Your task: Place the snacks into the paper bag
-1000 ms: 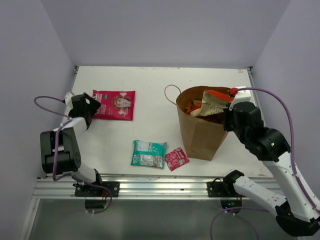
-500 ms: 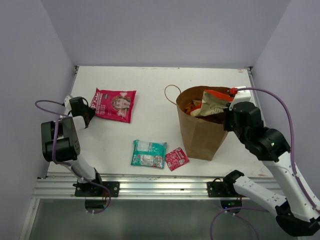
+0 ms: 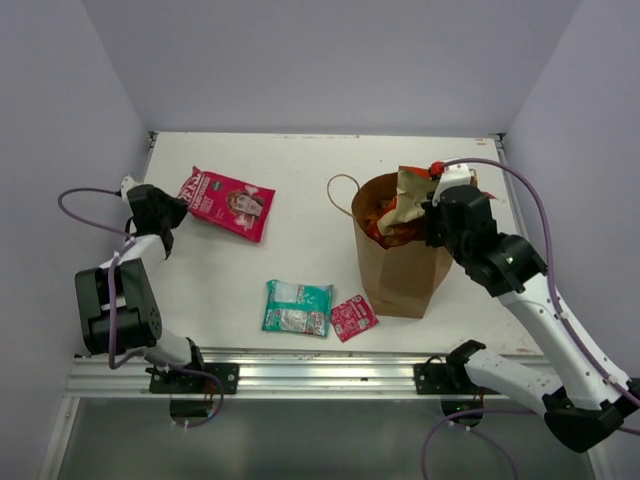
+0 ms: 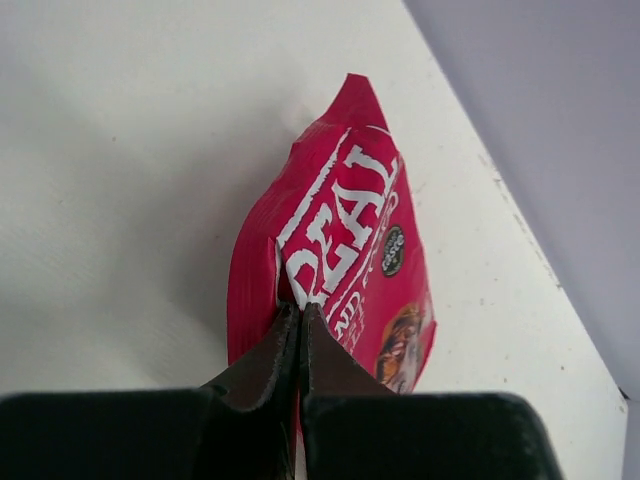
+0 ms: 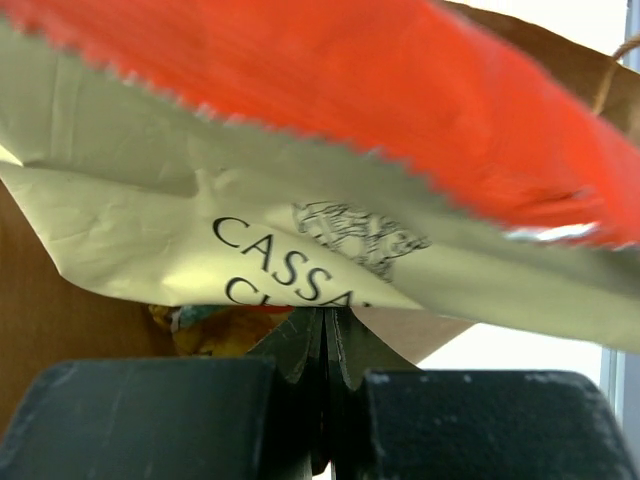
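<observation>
Left half of the top view: left claw is pinched shut on the near edge of the pink-red REAL packet. In the left wrist view the 2 fingers meet on the foil with no gap, at claw point. The packet tilts up from the white worktop, with its near edge highest.

Right half: the brown paper bag stands upright, and 1 loop handle shows at its left rim. Right claw sits at the bag mouth, closed against the lower edge of the tan packet, which sticks up above the rim. In the right wrist view the claw touches the tan packet, lettered "CASSA…". A red-orange packet lies just above it, and bag wall shows behind.

Lower centre of the top view: the teal-green packet and the small pink-red sachet lie flat, just beside each other, near the bag's base.
</observation>
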Tool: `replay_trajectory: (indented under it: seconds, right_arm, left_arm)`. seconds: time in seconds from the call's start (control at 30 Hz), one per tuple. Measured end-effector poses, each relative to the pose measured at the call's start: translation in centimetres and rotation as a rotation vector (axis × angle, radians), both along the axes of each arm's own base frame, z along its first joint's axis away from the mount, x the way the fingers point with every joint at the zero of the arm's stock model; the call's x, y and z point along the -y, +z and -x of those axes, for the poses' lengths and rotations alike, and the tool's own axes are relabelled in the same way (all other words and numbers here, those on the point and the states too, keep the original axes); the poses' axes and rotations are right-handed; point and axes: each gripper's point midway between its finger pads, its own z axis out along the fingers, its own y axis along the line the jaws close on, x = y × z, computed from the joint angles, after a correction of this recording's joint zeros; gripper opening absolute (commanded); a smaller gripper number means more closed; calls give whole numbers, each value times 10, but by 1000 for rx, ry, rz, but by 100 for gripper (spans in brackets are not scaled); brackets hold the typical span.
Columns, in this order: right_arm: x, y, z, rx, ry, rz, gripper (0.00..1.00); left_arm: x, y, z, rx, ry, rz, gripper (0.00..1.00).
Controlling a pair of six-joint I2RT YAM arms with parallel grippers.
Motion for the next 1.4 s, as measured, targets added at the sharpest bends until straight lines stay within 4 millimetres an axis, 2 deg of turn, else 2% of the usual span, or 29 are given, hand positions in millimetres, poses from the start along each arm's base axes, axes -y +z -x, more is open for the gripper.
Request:
replay_trajectory:
  seconds: [0.17, 0.27, 0.37, 0.43, 0.5, 0.57, 0.67, 0.8, 0.9, 0.97, 1.07, 1.27, 1.4]
  right_arm:
    - [-13, -5, -14, -11, 32, 9, 0]
    - [-18, -3, -17, -12, 50, 8, 0]
    - [-20, 0, -19, -7, 61, 1, 0]
    - [-20, 3, -18, 0, 62, -4, 0]
    - [-19, 6, -17, 10, 61, -10, 0]
    - [-16, 12, -12, 28, 58, -21, 0]
    - [-10, 18, -4, 44, 51, -33, 0]
    - [-3, 21, 5, 50, 36, -36, 0]
    - [0, 20, 6, 50, 27, -34, 0]
    - [0, 19, 6, 49, 25, -34, 0]
    - [0, 19, 7, 52, 23, -37, 0]
    - [5, 21, 12, 67, 15, -44, 0]
    - [7, 20, 14, 69, 12, -44, 0]
  left_arm:
    - [14, 50, -5, 112, -58, -8, 0]
    - [34, 92, -14, 204, -132, -12, 0]
    - [72, 157, -26, 333, -248, -25, 0]
    - [104, 205, -29, 429, -348, -28, 0]
    - [143, 261, -25, 544, -472, -23, 0]
    - [181, 327, -9, 685, -604, -9, 0]
    - [218, 412, 27, 887, -755, 9, 0]
    - [255, 503, 93, 1136, -938, 43, 0]
    - [275, 547, 136, 1280, -1062, 86, 0]
    - [290, 562, 156, 1344, -1146, 139, 0]
    - [319, 554, 164, 1335, -1260, 229, 0]
    - [400, 490, 157, 1104, -1413, 386, 0]
    - [430, 462, 157, 1019, -1460, 420, 0]
